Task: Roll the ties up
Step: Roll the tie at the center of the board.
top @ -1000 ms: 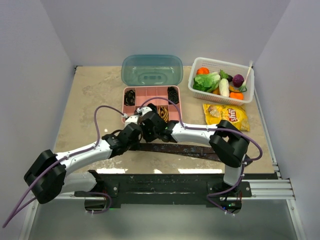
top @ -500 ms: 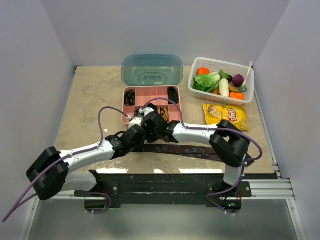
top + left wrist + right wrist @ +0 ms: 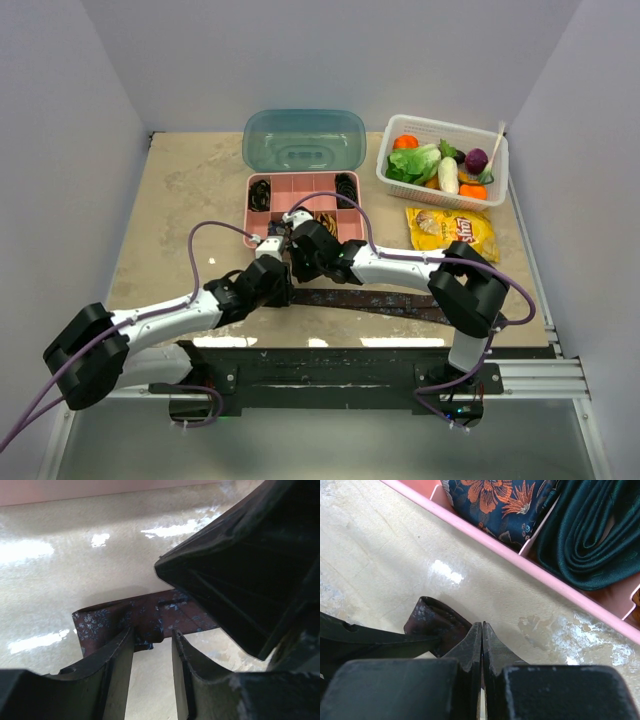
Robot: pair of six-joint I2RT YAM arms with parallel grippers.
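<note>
A dark maroon speckled tie [image 3: 370, 298] lies flat along the table's near side. Its left end [image 3: 125, 622] sits just beyond my left gripper [image 3: 153, 632], which is open with bare table between its fingers [image 3: 120, 660]. In the right wrist view that end forms a raised fold [image 3: 432, 617] resting against the left side of my right gripper [image 3: 481, 624], which is shut, tips at the table. In the top view the left gripper [image 3: 278, 290] and right gripper [image 3: 298, 268] meet over this end. Rolled ties, one dark green [image 3: 585, 540] and one floral [image 3: 495, 500], lie in the pink box [image 3: 555, 582].
The pink divided box [image 3: 300, 188] stands just beyond the grippers, its teal lid [image 3: 303, 140] behind it. At the back right are a white basket of vegetables [image 3: 443, 160] and a yellow chip bag [image 3: 452, 230]. Purple cables [image 3: 200, 250] loop off both arms.
My left gripper has opened and let go of the tie's end, shifting slightly to the right. The right gripper stayed shut and moved a little farther from the near edge.
</note>
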